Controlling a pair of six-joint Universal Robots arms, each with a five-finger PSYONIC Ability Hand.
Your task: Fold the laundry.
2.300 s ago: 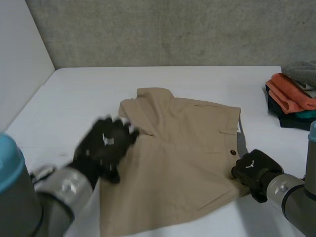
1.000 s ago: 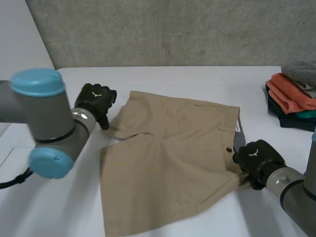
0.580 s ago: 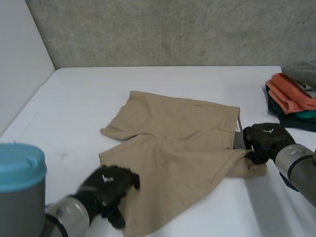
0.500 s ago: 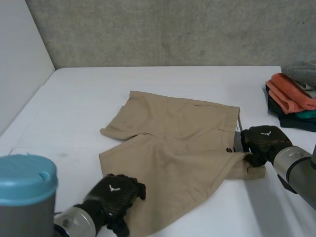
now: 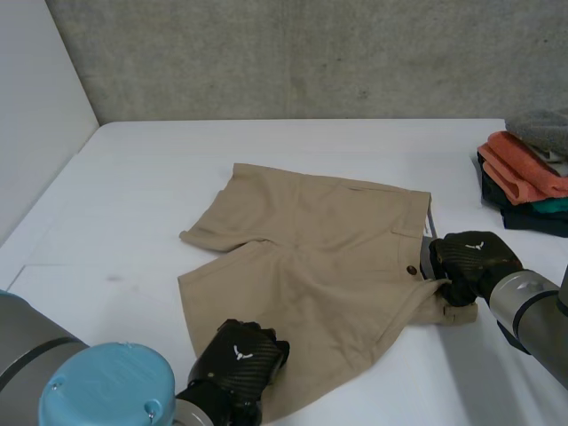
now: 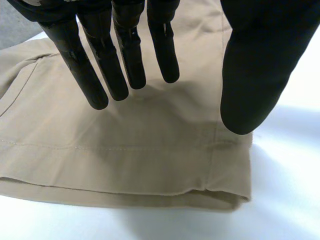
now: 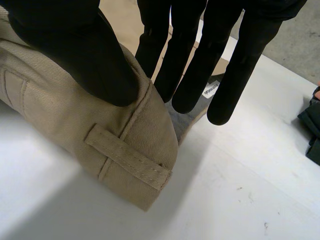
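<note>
I note tan shorts [image 5: 311, 253] flat at frame centre on white worktop [image 5: 142, 186]. My left hand [image 5: 238, 366], lower centre, over near leg hem [image 6: 125, 192]: fingers straight, spread, thumb apart, gripping nothing. My right hand [image 5: 470, 263], centre right, pinches bunched waistband [image 7: 100, 130] between thumb and straight fingers. Folded clothes stack [image 5: 528, 173] at right edge.

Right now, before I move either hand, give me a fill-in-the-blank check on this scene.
The right hand pinches the shorts at the ____, beside a belt loop.
The left hand is ____, fingers straight over a leg hem.
The shorts lie on a ____ table.
Missing words: waistband; open; white.
</note>
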